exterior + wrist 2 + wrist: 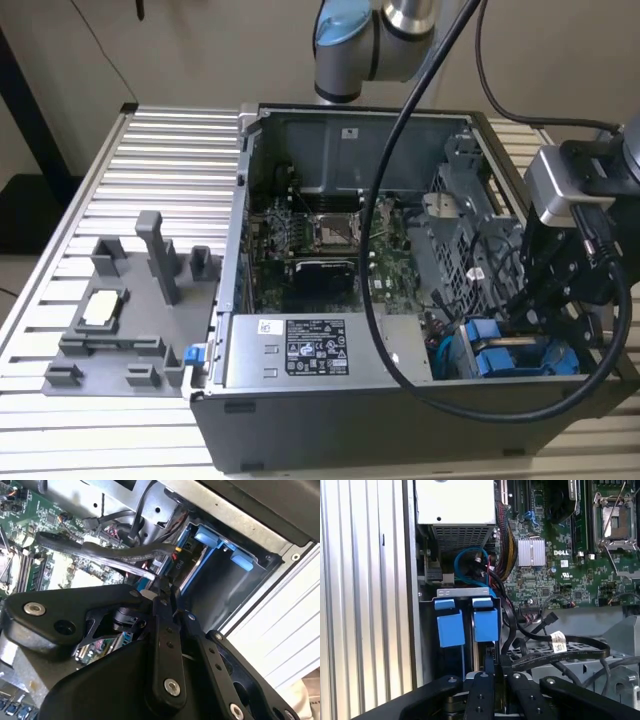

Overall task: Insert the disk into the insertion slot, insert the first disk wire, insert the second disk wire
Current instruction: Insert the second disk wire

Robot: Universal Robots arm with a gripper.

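all views show hand (548,300) over insertion slot (520,358)

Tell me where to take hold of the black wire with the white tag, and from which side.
Grip the black wire on the bare stretch just past its white tag, probably coming from the case's open side. There it seems to lie free over the perforated metal cage, apart from the other cables.
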